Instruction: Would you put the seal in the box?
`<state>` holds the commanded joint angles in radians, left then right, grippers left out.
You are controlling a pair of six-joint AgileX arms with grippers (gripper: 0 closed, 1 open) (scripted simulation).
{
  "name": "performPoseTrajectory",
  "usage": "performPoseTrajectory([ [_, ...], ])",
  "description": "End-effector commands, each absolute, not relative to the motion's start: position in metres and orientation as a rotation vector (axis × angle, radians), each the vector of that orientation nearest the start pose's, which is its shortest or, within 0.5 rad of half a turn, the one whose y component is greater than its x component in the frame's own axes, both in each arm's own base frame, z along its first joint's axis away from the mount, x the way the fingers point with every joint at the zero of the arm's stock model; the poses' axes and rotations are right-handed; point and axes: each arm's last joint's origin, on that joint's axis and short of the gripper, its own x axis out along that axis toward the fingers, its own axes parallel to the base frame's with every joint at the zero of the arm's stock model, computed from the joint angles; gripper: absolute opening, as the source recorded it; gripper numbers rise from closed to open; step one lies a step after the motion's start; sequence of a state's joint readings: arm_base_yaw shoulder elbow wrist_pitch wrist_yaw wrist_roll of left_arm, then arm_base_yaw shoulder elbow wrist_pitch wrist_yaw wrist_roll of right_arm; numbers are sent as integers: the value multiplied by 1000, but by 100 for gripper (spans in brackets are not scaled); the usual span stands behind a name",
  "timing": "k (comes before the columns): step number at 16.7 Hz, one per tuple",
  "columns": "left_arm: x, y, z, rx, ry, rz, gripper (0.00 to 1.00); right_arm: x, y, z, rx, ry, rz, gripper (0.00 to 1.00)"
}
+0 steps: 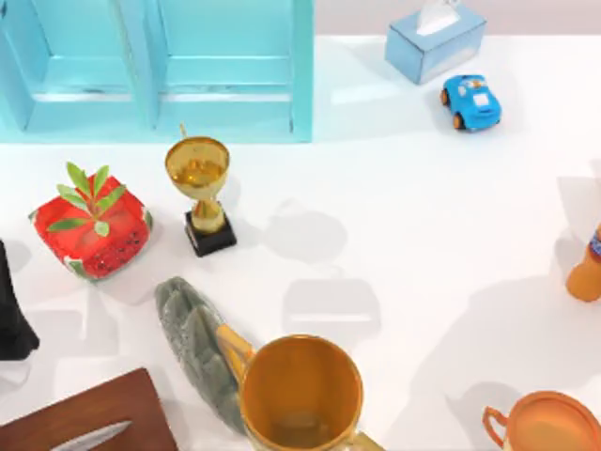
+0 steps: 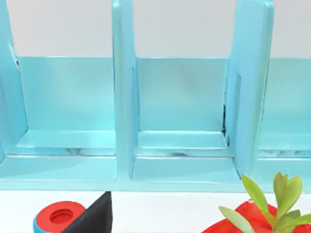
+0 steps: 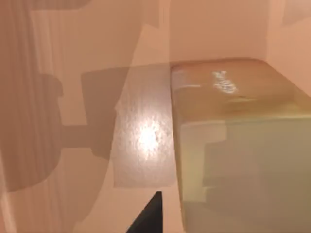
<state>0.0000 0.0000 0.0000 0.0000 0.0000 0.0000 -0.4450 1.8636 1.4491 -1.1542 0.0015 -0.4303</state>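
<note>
Seal (image 3: 243, 145) close beside R fingers' dark tip (image 3: 148, 216) | grip state: can't tell

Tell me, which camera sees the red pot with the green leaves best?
The top view: the whole red pot sits at the table's left, leaves and all. The left wrist view catches just some leaves and a red edge. The right wrist view faces the tan seal.

Your white bench (image 1: 394, 188) carries a turquoise shelf unit (image 1: 155, 70), a tissue box (image 1: 434, 42), a blue toy car (image 1: 471, 101), a gold trophy (image 1: 200, 193), a red planter (image 1: 91, 225), a grey-green ridged lump (image 1: 192, 338) and an orange mug (image 1: 299, 393).
</note>
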Motion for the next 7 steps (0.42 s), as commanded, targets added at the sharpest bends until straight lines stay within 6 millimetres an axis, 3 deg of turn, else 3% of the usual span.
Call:
performPoseTrajectory([
  [2, 106, -1, 160, 0, 0, 0, 100, 318, -148, 210, 7, 1569, -9, 100],
  [7, 106, -1, 160, 0, 0, 0, 100, 318, -148, 210, 7, 1569, -9, 100],
])
